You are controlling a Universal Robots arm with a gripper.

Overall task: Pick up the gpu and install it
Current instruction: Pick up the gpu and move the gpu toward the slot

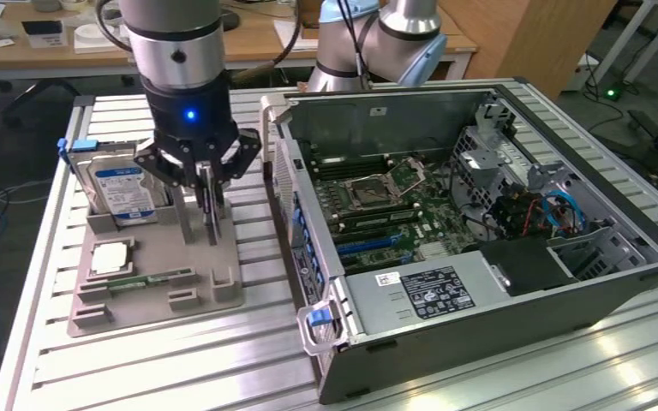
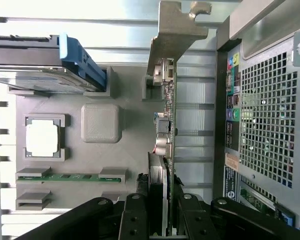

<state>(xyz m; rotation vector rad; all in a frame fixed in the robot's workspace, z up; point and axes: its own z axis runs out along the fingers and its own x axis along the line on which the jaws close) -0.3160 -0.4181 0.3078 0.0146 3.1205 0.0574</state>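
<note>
gpu (image 2: 165,125) is held on edge in the gripper, lifted out of its slot on the grey parts tray (image 1: 158,274), at 9 o'clock of the open computer case (image 1: 421,342) in the exterior view. Step looks like the pick: gripper (image 2: 162,202) is down over it, fingers pressed against both faces. My read: the lift needed a straight vertical pull to clear the slot. Card shows edge-on: thin dark board, pale bracket (image 2: 175,30) at one end.
</note>
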